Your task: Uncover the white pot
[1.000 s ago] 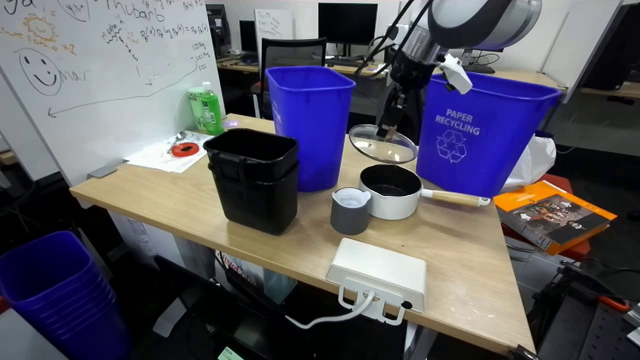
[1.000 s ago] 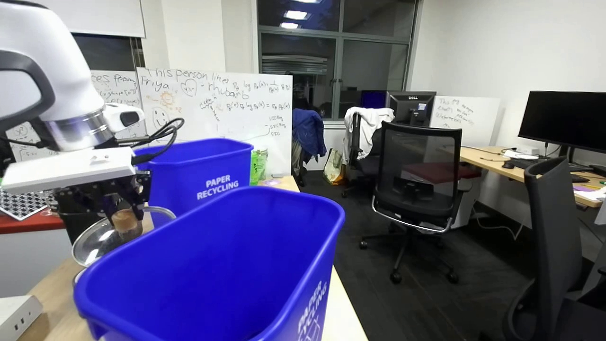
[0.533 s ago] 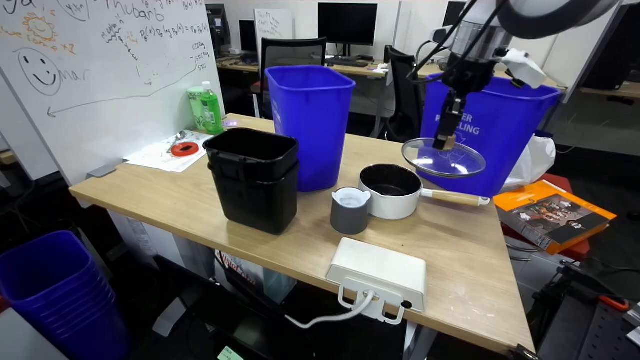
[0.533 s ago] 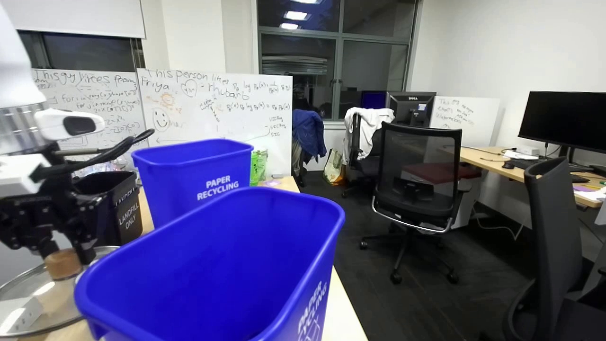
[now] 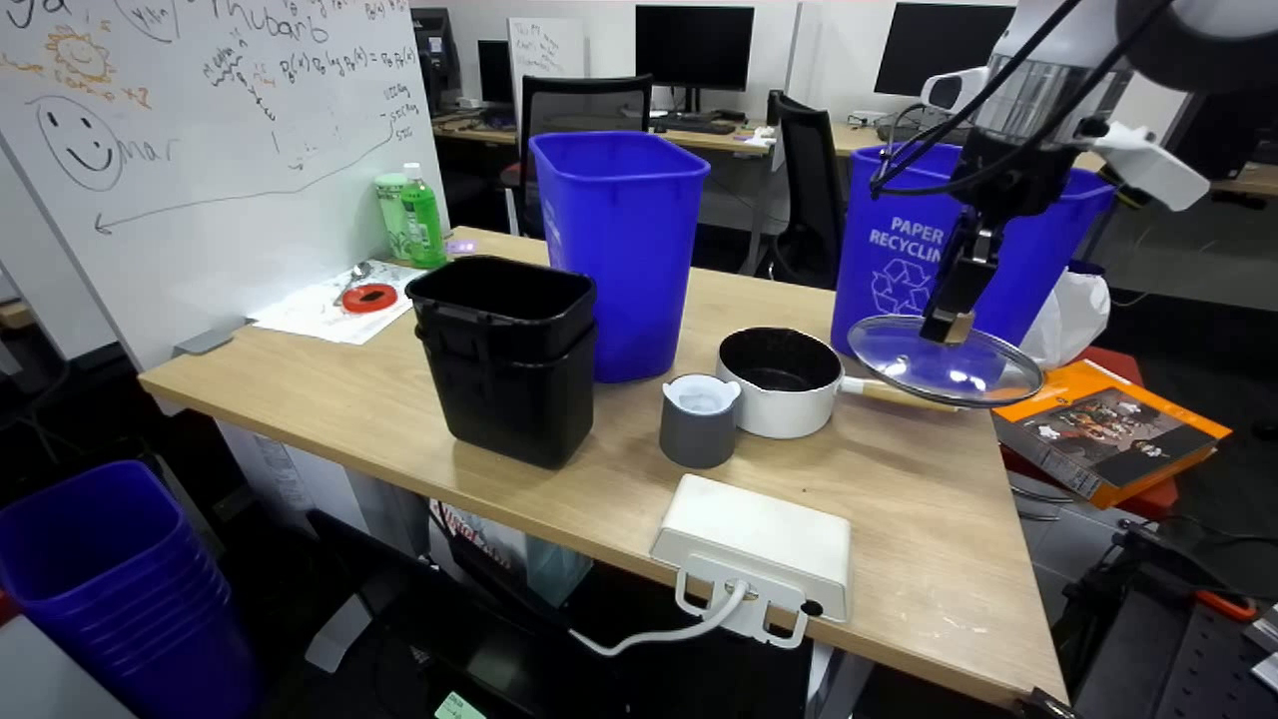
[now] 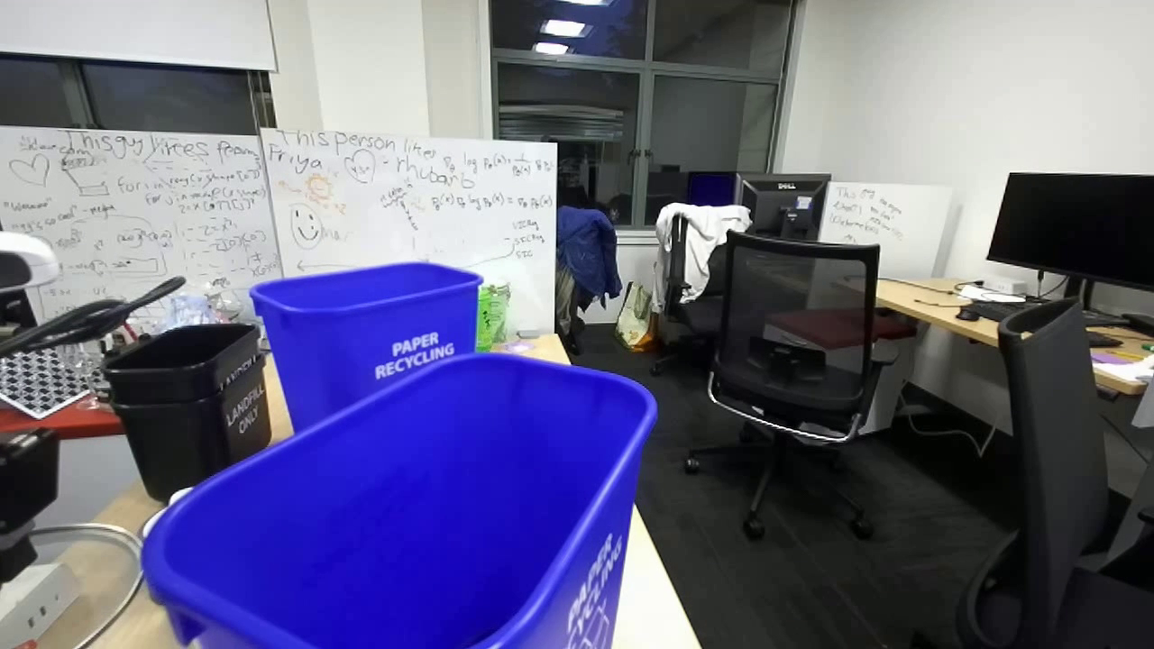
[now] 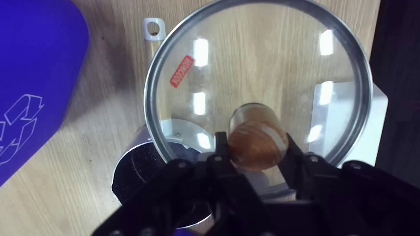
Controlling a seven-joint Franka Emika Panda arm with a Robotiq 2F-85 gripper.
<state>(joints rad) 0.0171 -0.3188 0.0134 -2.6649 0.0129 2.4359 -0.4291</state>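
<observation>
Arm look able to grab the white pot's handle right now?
Probably not: the end effector holds the glass lid by its brown knob, and the lid overlaps part of the handle in the wrist view. Setting it down elsewhere first would likely help.

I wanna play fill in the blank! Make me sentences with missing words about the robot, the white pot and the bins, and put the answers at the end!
1. The black gripper holds a round, clear glass lid whose small label is coloured ____.
2. The small, round white pot is coloured ____ on the inside.
3. A tall blue plastic bin says "PAPER ____" in white.
4. The stacked black plastic bins say "LANDFILL ____" in white.

Missing words: red; black; RECYCLING; ONLY.
</observation>
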